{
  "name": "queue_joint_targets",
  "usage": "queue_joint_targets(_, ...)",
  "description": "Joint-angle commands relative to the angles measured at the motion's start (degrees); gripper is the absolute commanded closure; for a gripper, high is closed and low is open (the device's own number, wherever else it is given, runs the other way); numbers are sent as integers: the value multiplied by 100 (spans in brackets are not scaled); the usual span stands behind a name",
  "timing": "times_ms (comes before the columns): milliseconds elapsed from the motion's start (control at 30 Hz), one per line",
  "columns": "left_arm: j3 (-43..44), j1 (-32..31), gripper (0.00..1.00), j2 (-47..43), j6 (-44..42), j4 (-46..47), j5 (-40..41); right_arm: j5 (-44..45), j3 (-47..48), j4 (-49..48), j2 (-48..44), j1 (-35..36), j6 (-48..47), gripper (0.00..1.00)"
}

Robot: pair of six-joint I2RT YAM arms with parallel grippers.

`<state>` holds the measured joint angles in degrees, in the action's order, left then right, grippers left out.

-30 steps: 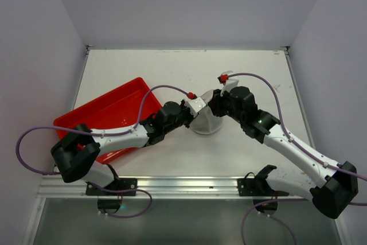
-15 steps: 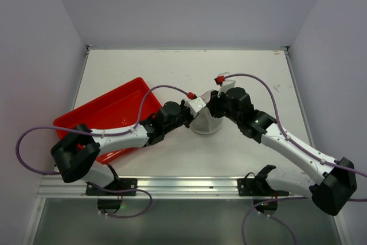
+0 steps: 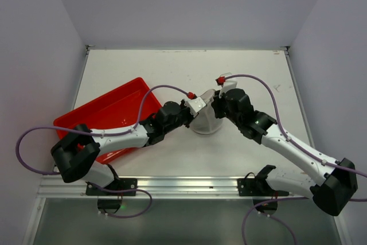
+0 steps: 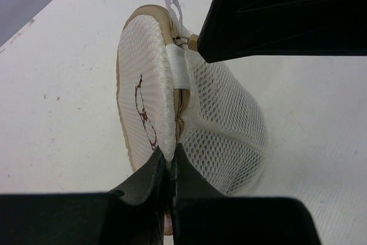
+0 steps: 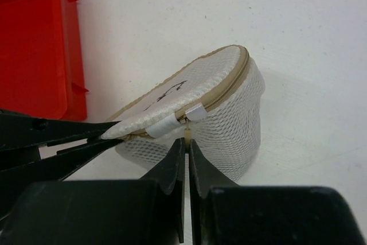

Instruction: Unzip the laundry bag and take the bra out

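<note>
Two things differ from a second ago. The right gripper (image 5: pixel 186 147) has edged slightly closer to the laundry bag (image 3: pixel 206 123), and its jaws, which stood partly apart then, are now pressed together. We see no shift in the left gripper (image 4: pixel 170 162), its arm or the bag itself.

We find the bag resting on the white table (image 3: pixel 172 67), squeezed between the two grippers. The red tray (image 3: pixel 109 113) lies well off to the bag's left, apart from it. The bag is tipped, so its round lid (image 4: pixel 143 84) slants up and faces the tray side.

At the bag's left side, the left gripper is clenched on the lid's rim, with the padded white edge pinched between its fingertips. At the bag's right side, the right gripper's tips meet just below the zipper seam. The small beige zipper pull (image 5: pixel 187 132) hangs from under a white tape tab and runs down into the tips, so we read this as a grip on the pull. Both sets of fingers touch the bag, one at each end of the raised lid edge.
</note>
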<state>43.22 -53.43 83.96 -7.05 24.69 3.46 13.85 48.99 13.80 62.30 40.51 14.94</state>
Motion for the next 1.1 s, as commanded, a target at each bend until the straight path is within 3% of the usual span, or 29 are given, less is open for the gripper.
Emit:
queue_joint_targets(0,-51,-18,100,-266,28,273,40,434,119,61,-227,1,-123,100)
queue_joint_targets(233,-244,-1,100,-495,-86,379,-248,953,225,307,-333,1,-246,100)
queue_joint_targets(633,-438,-1,98,-408,-306,608,-583,1121,409,509,-210,-149,-343,100)
queue_joint_targets(833,-78,261,83,-12,-139,599,-399,401,428,572,-262,-158,-151,100)
queue_joint_targets(1000,222,904,74,322,528,695,-1084,-592,67,-69,-350,-158,237,100)
queue_joint_targets(1067,222,975,64,323,608,678,-1146,-585,-82,-307,-342,-166,343,100)
